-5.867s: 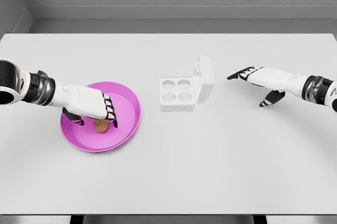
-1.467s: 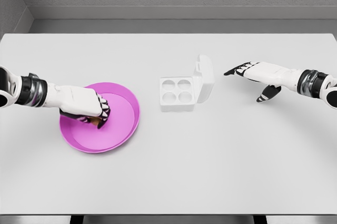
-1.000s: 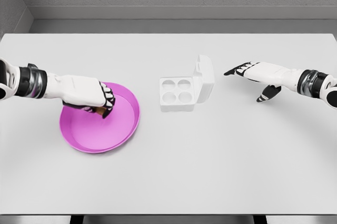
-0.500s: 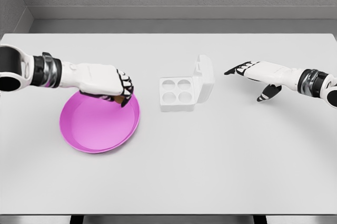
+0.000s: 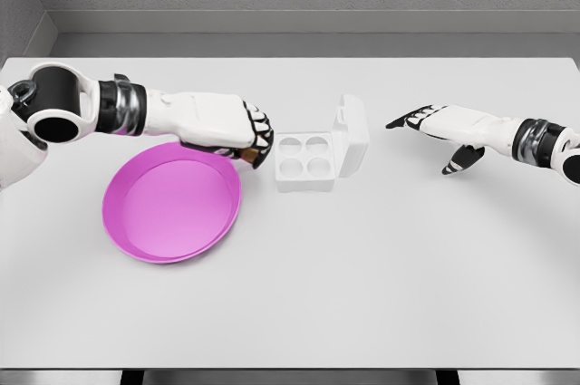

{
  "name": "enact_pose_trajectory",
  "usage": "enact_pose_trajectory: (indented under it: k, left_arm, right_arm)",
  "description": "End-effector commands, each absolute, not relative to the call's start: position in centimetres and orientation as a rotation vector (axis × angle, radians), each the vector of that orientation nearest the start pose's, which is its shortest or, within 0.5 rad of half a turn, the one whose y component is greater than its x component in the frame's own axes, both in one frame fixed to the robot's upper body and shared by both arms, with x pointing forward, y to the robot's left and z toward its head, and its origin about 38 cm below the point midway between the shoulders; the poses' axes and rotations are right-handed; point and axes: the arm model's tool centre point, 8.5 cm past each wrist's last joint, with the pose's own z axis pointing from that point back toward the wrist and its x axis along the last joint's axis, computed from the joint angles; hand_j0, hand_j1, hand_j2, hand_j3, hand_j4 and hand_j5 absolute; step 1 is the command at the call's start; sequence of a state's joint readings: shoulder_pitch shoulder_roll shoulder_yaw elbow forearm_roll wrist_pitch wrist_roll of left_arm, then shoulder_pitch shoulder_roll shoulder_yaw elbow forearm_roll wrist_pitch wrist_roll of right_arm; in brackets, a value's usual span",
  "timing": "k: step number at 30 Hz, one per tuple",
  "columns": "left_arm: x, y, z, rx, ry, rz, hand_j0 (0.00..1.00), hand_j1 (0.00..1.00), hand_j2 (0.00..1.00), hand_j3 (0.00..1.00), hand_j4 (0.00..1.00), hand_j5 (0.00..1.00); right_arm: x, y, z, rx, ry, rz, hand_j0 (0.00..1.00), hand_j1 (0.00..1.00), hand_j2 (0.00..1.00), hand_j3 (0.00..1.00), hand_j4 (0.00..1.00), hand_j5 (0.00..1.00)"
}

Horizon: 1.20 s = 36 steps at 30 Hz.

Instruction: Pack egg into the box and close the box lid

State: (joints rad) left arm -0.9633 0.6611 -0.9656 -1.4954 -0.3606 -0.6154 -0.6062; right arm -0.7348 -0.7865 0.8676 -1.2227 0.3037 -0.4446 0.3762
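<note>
The left hand [image 5: 237,131] is curled around the egg [image 5: 246,155], of which only a brown sliver shows under the fingers, and holds it just left of the box [image 5: 306,160] near the table's [image 5: 362,276] middle, lined up for the open cups. The lid [image 5: 352,134] stands upright on the right, leaving the cups free. The right hand [image 5: 439,127] hovers spread, empty, near the right edge, likely waiting for the lid. Half a second ago the egg was above the pink plate [image 5: 172,213]; the plate is now bare.
</note>
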Motion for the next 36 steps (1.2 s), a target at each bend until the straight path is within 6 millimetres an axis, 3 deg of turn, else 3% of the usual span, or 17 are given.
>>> enact_pose_trajectory:
  k: [1, 14, 36]
  left_arm:
    - [44.3, 16.4, 24.3, -0.235, 1.756, 2.906, 0.27, 0.27, 0.27, 0.27, 0.27, 0.27]
    - [44.6, 13.1, 23.2, -0.128, 1.872, 2.853, 0.27, 0.27, 0.27, 0.27, 0.27, 0.27]
    - [46.6, 12.1, 19.9, -0.07, 1.926, 2.947, 0.29, 0.29, 0.29, 0.29, 0.29, 0.29]
  right_arm:
    - [46.3, -31.9, 15.8, -0.367, -1.275, 1.861, 1.0, 1.0, 1.0, 1.0, 1.0, 1.0]
    - [46.3, -32.0, 15.9, -0.369, -1.275, 1.86, 1.0, 1.0, 1.0, 1.0, 1.0, 1.0]
    - [46.3, -32.0, 15.9, -0.369, -1.275, 1.86, 1.0, 1.0, 1.0, 1.0, 1.0, 1.0]
